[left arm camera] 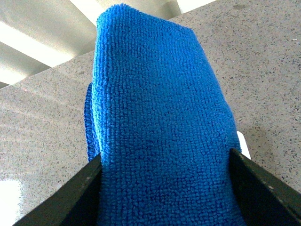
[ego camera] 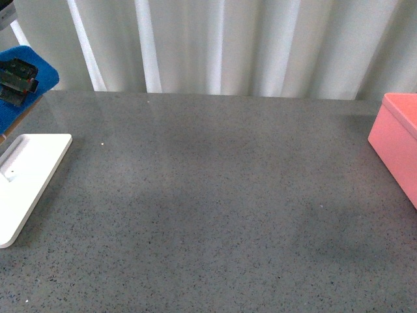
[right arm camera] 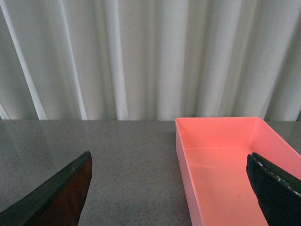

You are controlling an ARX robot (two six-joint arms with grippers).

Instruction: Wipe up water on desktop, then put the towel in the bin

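Note:
The bright blue towel (ego camera: 29, 75) hangs at the far left edge of the front view, above the speckled grey desktop (ego camera: 215, 195). My left gripper (ego camera: 16, 81) is closing on it. In the left wrist view the towel (left arm camera: 155, 122) fills the space between the two dark fingers (left arm camera: 70, 197) and drapes forward over the desktop (left arm camera: 42, 122). The salmon-pink bin (ego camera: 399, 140) stands at the right edge. My right gripper (right arm camera: 171, 188) is open, one finger over the bin (right arm camera: 225, 155), the other over bare desktop (right arm camera: 131, 160). The bin's inside looks bare.
A flat white tray (ego camera: 29, 179) lies at the left edge of the desktop, below the towel. White pleated curtains (ego camera: 215, 45) hang behind the far edge. No water shows clearly on the grey surface.

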